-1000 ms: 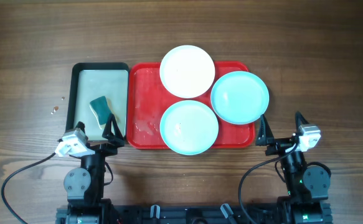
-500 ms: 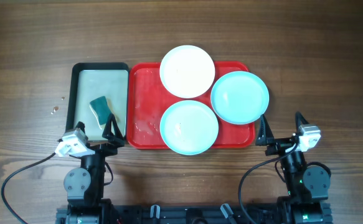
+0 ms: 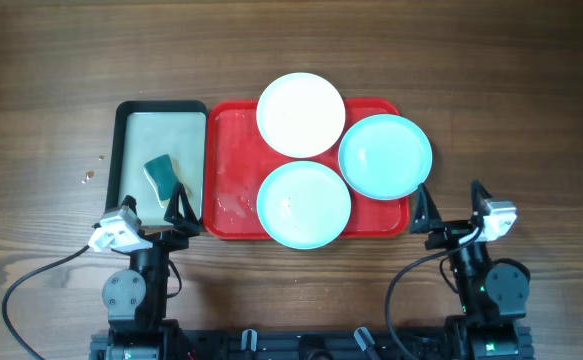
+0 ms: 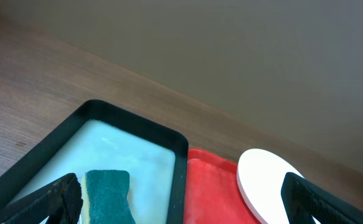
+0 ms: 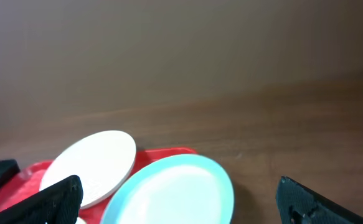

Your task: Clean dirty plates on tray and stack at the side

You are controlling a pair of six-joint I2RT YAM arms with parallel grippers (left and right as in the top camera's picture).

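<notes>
The red tray (image 3: 233, 150) lies mid-table and holds three plates. The white plate (image 3: 301, 114) sits at its far edge. A pale blue plate (image 3: 304, 204) sits at its near edge. Another pale blue plate (image 3: 385, 155) overhangs its right rim. My left gripper (image 3: 178, 212) is open and empty near the table's front, just in front of the black-rimmed tray. My right gripper (image 3: 449, 208) is open and empty at the front right, just short of the right blue plate. The left wrist view shows the white plate (image 4: 269, 186) and red tray (image 4: 212, 193). The right wrist view shows the blue plate (image 5: 172, 193) and white plate (image 5: 94, 162).
A black-rimmed tray (image 3: 126, 120) with a pale inside lies left of the red tray and holds a green sponge (image 3: 161, 177), which also shows in the left wrist view (image 4: 108, 196). A small crumb (image 3: 89, 176) lies on the wood at the left.
</notes>
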